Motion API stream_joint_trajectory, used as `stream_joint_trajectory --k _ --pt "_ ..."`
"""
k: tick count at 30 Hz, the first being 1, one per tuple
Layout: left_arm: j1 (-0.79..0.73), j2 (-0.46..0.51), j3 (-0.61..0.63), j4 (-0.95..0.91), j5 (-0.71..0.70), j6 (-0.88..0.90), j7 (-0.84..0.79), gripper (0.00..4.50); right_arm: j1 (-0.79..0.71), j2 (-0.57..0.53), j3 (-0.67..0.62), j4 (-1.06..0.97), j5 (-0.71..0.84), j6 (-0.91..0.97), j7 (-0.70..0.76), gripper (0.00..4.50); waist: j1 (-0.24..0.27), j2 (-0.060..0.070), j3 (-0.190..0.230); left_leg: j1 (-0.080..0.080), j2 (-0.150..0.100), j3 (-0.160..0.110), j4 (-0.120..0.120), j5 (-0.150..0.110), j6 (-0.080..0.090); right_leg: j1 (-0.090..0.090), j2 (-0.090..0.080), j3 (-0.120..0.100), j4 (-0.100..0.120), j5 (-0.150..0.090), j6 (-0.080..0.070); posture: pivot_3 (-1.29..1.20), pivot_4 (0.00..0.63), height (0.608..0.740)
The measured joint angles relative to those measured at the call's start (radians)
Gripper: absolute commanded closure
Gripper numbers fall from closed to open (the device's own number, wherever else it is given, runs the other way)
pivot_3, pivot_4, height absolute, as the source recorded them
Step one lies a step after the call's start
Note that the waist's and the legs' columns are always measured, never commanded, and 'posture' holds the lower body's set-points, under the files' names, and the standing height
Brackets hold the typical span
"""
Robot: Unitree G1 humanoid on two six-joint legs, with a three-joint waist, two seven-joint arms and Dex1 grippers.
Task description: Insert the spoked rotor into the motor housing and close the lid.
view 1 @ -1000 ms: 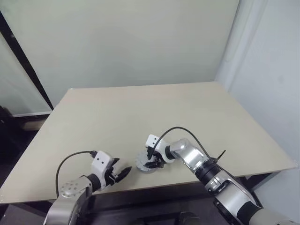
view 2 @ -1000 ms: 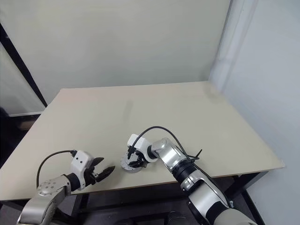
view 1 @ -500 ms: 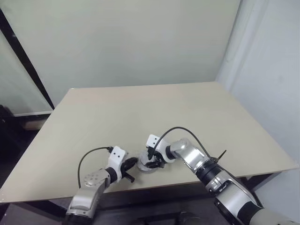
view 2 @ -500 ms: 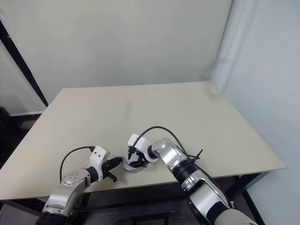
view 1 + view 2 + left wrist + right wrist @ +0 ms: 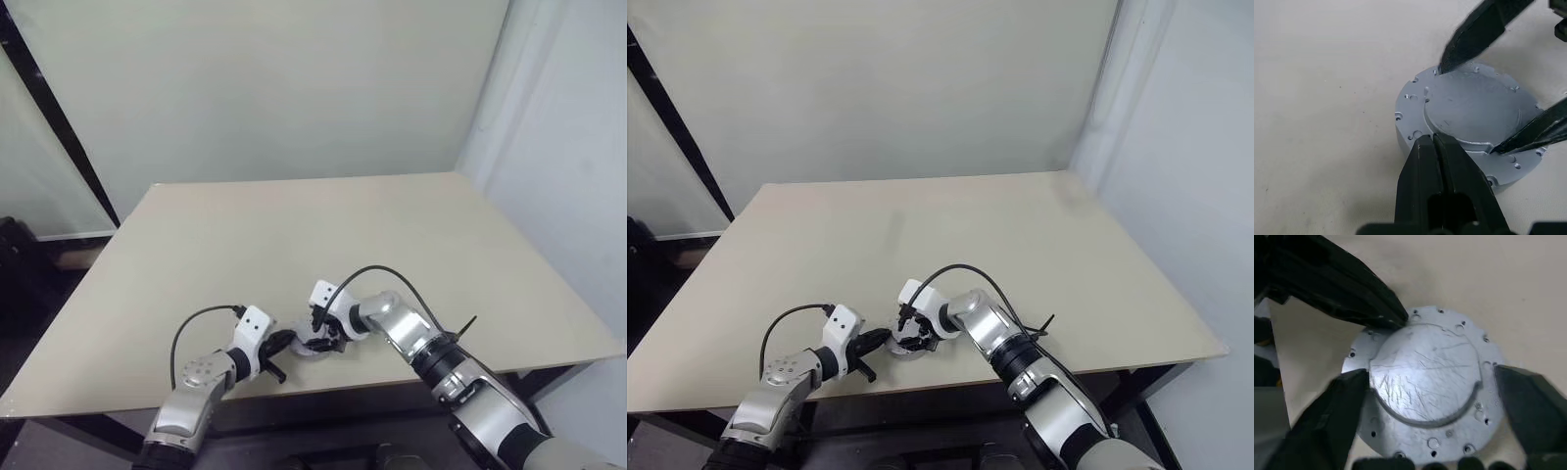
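The motor housing [image 5: 1415, 134] is a low grey cylinder near the table's front edge, also seen at housing [image 5: 314, 348]. The lid [image 5: 1425, 369] lies flat and closed over it, a grey face with a raised round plate and small holes around the rim. The spoked rotor is hidden. My left gripper [image 5: 1433, 140] is shut, its tips touching the housing's rim on the left side. My right gripper [image 5: 1431, 374] is open, with one finger [image 5: 1347, 401] on each side of the raised plate, holding nothing.
The beige table [image 5: 294, 235] stretches away behind the housing toward a pale wall. Its front edge [image 5: 323, 387] runs just below both grippers. A black cable [image 5: 377, 271] loops over my right wrist.
My left gripper has come in from the left to the housing's rim and shut. My right gripper has stayed over the housing and spread its fingers wider.
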Motion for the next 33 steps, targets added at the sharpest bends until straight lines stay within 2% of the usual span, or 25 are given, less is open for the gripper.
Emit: stream_joint_trajectory --k 13,21,24,29,33 --pt "-0.001 0.002 -0.005 0.001 0.002 -0.006 0.000 4.50 0.002 -0.019 -0.040 -0.051 0.060 0.087 0.041 0.04 0.000 0.000 0.000 0.000 0.000 0.000 0.000 0.000 0.000 0.000 0.000 0.000 0.000 0.000 0.000 0.00 0.000 0.740" --pt "-0.015 0.002 -0.010 0.013 0.008 -0.009 0.000 4.50 -0.005 -0.039 -0.162 -0.130 0.172 0.243 0.056 0.04 0.002 0.000 0.000 -0.001 0.000 0.000 -0.001 0.000 0.000 -0.001 0.000 0.000 0.000 0.000 0.000 0.00 0.000 0.740" --pt "-0.019 0.002 -0.013 0.019 0.012 -0.014 -0.001 4.50 -0.014 -0.037 -0.223 -0.123 0.209 0.323 0.025 0.04 0.002 0.000 0.000 -0.001 0.000 0.000 -0.001 0.000 0.000 -0.001 0.000 0.000 -0.001 0.000 0.000 0.00 0.000 0.740" --pt "-0.027 0.001 -0.020 0.025 0.015 -0.017 -0.002 4.50 -0.108 -0.027 -0.506 0.079 0.315 0.563 -0.148 0.04 0.004 0.001 0.000 -0.002 -0.001 0.000 -0.001 0.000 0.000 -0.001 0.000 0.000 -0.002 0.000 0.000 0.00 0.000 0.740" --pt "-0.029 0.002 -0.020 0.026 0.015 -0.018 -0.002 4.50 -0.122 -0.018 -0.646 0.189 0.379 0.659 -0.214 0.04 0.002 0.002 0.001 -0.003 -0.001 0.000 -0.005 0.000 0.000 -0.002 0.000 0.001 -0.004 0.000 0.000 0.00 0.000 0.740"
